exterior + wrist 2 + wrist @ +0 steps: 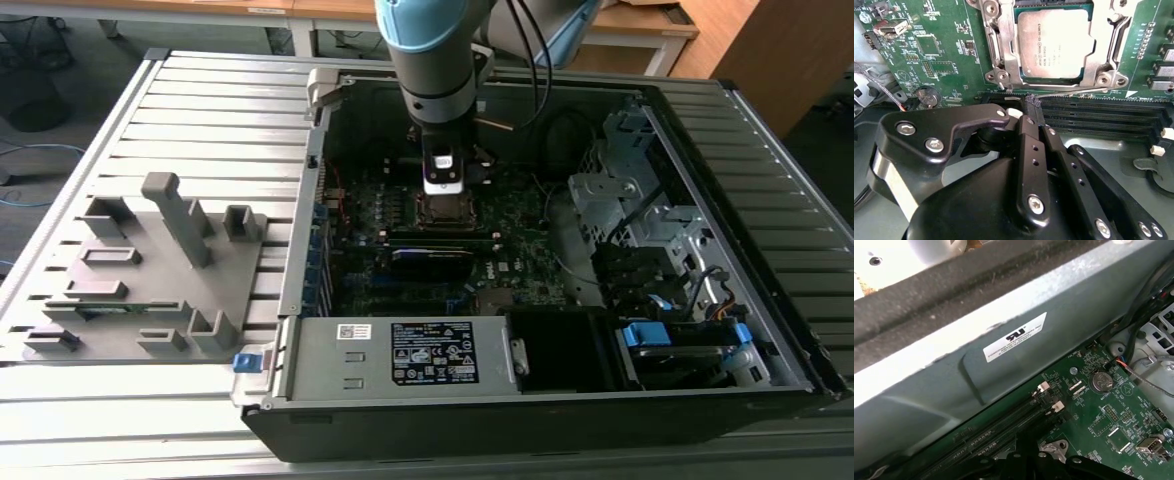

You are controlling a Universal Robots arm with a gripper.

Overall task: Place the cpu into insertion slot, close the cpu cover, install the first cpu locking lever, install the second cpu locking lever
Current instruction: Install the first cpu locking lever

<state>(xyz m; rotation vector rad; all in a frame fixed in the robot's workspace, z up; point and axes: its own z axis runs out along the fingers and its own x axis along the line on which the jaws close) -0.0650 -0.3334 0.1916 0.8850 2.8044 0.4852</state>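
The arm [430, 50] comes down into the open computer case [561, 415] on the slatted worktop [200, 110], and the tool [445, 188] hangs right over the insertion slot [445, 211], near the middle of the green motherboard [527, 235]. In the second wrist view, the cpu [1054, 44] sits in the slot, dull silver top facing up. The cpu cover [998, 47] lies flat around the cpu, its silvery frame bordering the chip on the sides that show. Just beside the slot, a thin wire locking lever [1074, 92] runs along the frame's edge. The tool [1034, 106] is right there, its black fingers [1027, 145] drawn narrow with barely a gap. The tips meet at the lever's free end. Whether they actually pinch the wire, I cannot tell. On the far side of the lever from the slot, the long black memory slots [1094, 116] run side by side, close to the tool's tips. A round coin battery [928, 96] sits on the board further from the slot. In the first wrist view it shows as a battery [1100, 381] below the case's grey inner wall [929, 390], which carries a white sticker [1015, 336]. Well away from the slot, outside the case, a grey fixture [147, 270] with upright posts rests on the worktop.
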